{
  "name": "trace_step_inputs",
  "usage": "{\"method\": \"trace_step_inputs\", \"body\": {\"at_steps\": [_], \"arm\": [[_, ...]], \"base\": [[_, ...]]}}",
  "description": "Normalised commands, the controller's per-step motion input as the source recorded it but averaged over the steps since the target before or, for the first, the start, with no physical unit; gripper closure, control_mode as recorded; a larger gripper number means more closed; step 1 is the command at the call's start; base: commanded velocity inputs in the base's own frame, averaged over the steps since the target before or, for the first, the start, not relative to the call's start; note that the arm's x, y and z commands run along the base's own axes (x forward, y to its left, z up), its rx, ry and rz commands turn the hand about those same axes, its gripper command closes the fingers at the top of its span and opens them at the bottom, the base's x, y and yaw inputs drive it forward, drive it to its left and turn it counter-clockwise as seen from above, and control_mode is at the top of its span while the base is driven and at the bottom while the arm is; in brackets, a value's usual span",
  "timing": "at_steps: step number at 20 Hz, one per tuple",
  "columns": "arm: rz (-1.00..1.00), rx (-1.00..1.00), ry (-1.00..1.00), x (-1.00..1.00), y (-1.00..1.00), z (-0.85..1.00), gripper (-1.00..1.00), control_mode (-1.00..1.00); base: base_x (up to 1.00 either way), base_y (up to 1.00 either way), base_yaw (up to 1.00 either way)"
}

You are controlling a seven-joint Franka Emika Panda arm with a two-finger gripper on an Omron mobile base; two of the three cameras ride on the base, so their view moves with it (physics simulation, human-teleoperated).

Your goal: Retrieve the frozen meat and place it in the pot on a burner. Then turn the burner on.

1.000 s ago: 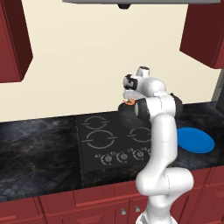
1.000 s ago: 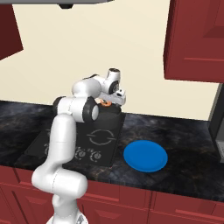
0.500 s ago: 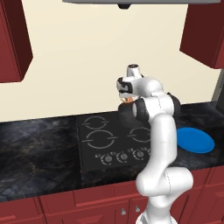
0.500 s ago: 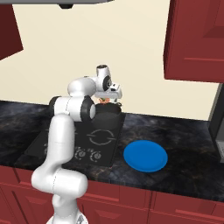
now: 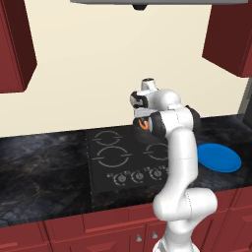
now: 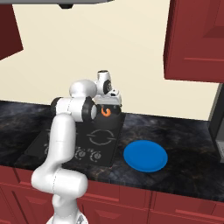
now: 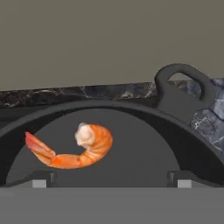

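One small, light, slick frozen meat (image 7: 72, 148) lying in pot (image 7: 175, 144) toward nine o'clock; gripper (image 7: 112, 183) released, best pinched mid-curve.

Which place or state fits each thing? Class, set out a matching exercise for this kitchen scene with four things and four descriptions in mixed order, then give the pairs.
Things:
1. frozen meat
2. pot
3. blue plate
4. gripper

Descriptions:
A. open, above the pot
B. on the counter, right of the cooktop
C. lying inside the pot
D. at the back right of the cooktop

Pairs: 1-C, 2-D, 3-B, 4-A
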Motion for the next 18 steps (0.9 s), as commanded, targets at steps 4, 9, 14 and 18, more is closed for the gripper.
{"method": "trace_step_inputs", "body": {"at_steps": [4, 9, 14, 18], "arm": [[0.0, 0.08, -0.12, -0.45, 0.0, 0.64, -1.0, -1.0], [0.0, 0.02, -0.18, -0.68, 0.0, 0.52, -1.0, -1.0], [0.0, 0.0, -0.19, -1.0, 0.07, 0.05, -1.0, -1.0], [0.0, 0.0, -0.14, -1.0, 0.15, 0.06, -1.0, -1.0]], "base": [[0.0, 0.0, 0.0], [0.0, 0.0, 0.0], [0.0, 0.0, 0.0], [0.0, 0.0, 0.0]]}}
